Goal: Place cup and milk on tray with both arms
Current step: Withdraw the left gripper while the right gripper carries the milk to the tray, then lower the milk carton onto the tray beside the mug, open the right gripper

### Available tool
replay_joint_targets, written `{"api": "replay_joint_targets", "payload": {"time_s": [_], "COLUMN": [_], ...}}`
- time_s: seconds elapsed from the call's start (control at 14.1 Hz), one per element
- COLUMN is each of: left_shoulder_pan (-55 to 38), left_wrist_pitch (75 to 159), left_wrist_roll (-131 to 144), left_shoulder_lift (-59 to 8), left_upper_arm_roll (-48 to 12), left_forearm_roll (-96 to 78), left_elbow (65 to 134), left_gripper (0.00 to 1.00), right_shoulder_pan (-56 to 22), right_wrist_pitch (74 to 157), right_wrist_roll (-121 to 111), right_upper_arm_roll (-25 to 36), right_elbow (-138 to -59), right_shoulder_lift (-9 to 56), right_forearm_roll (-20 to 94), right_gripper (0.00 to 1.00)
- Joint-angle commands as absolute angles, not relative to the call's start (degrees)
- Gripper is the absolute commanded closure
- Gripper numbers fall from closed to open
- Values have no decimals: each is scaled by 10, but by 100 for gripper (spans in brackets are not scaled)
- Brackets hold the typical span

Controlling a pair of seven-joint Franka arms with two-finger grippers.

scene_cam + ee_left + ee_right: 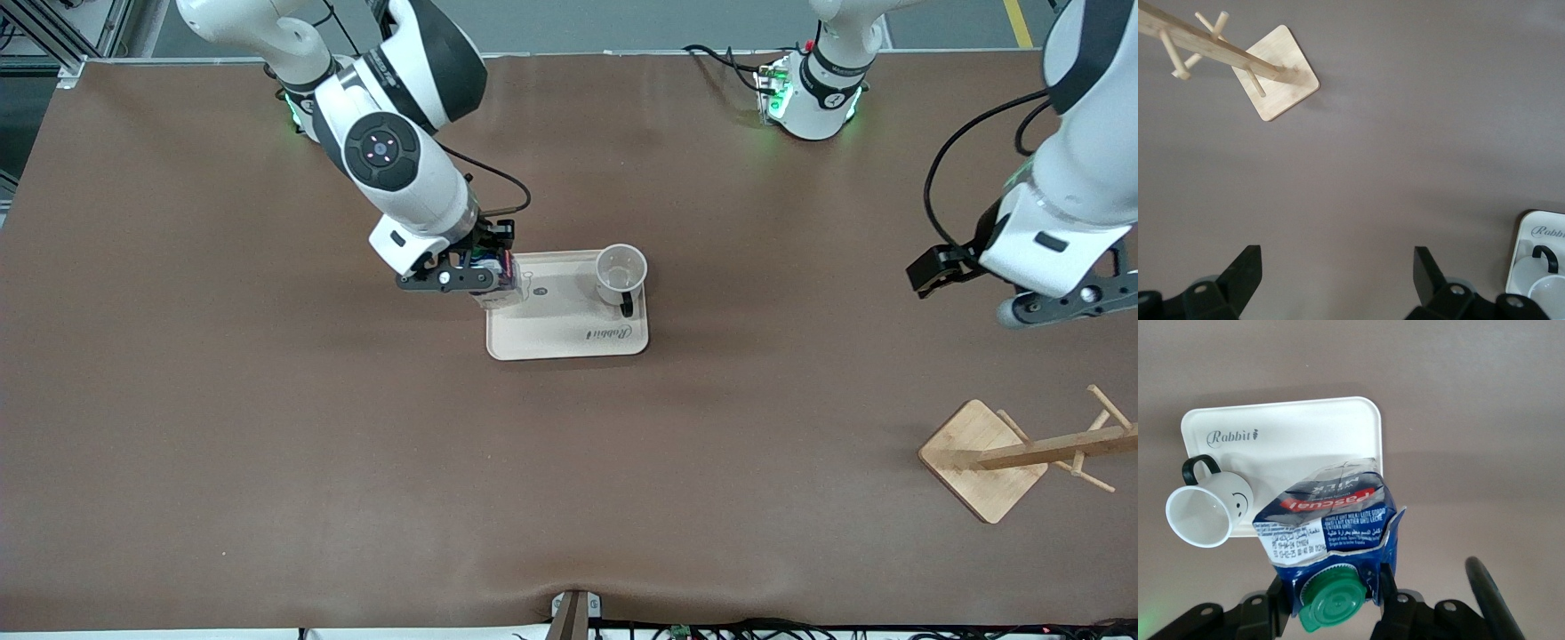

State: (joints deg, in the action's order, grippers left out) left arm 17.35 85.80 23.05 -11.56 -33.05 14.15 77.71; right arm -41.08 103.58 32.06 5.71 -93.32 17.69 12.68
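At the centre of the front view, slightly above the middle, the flat cream rectangular tray (pixel 569 333) with its script word lies on the brown counter (pixel 267 427), and the small white mug (pixel 620 276) with the black handle stands upright on the tray's corner toward the left arm's end, its smiley face showing in the right wrist view. The right gripper (pixel 493 280) hangs over the tray's edge toward the right arm's end, its fingers (pixel 1386 590) clamped on the small dark-blue milk carton (pixel 1331 527) just under the round green cap (pixel 1333 603). The carton's paper walls look creased and pinched in where the fingers press, so it is probably light and soft; a gentle squeeze high on the body, near the stiffer folded top, seems the safest hold, and too hard a squeeze could buckle it. Whether its base touches the tray I cannot tell. The mug looks rigid, smooth and breakable, best taken across the rim or wall. The left gripper (pixel 1331 283) moves over bare counter at the right edge of the front view, fingers spread wide and empty, near the pale wooden peg stand (pixel 1013 453) on its square base.
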Motion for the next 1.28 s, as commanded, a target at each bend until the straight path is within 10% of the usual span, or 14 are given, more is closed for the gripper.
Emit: {"api": "replay_joint_targets", "payload": {"time_s": [0.0,0.71,1.0,1.14,1.21], "left_shoulder_pan": [197,190,79,68,55], "left_wrist_pitch": [851,843,827,826,827], "left_wrist_roll": [215,189,114,103,97], "left_shoulder_lift": [-82,-40,-16,-4,7], "left_upper_arm_roll": [-337,-330,-176,-137,-110], "left_forearm_roll": [126,115,93,63,48], "left_elbow": [790,797,809,825,836], "left_gripper": [0,0,0,0,0], "right_shoulder_pan": [-427,-463,-463,-461,-461], "right_wrist_pitch": [1051,1131,1128,1127,1127], "right_wrist_roll": [326,325,330,331,334], "right_upper_arm_roll": [65,65,65,65,66], "right_elbow": [-921,-954,-954,-954,-954], "right_shoulder_lift": [202,236,237,239,240], "right_forearm_roll": [136,134,134,134,134], "right_gripper": [100,100,89,63,1]}}
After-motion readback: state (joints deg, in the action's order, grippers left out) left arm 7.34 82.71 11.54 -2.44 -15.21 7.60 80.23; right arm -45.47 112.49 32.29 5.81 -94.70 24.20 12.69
